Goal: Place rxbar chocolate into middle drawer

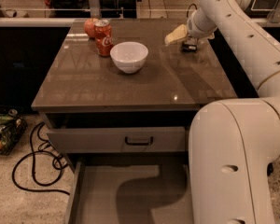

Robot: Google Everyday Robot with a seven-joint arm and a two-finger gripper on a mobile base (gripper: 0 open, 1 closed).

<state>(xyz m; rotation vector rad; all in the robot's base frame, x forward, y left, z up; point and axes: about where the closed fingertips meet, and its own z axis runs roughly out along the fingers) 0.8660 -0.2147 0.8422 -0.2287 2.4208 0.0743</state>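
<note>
Brown tabletop, arm stretched to far corner, end effector at rxbar chocolate, grip unclear

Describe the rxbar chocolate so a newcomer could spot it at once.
On the brown tabletop, look to the far right corner, by the end effector. The rxbar chocolate lies there: small and dark, unlike the white bowl and red can.

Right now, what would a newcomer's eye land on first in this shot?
A big white robot arm fills the right foreground and reaches to the far right corner of the table. There its claw sits right at a small dark snack bar. A white bowl and a red soda can stand further left. Below the tabletop, a grey drawer is pulled wide open.
</note>
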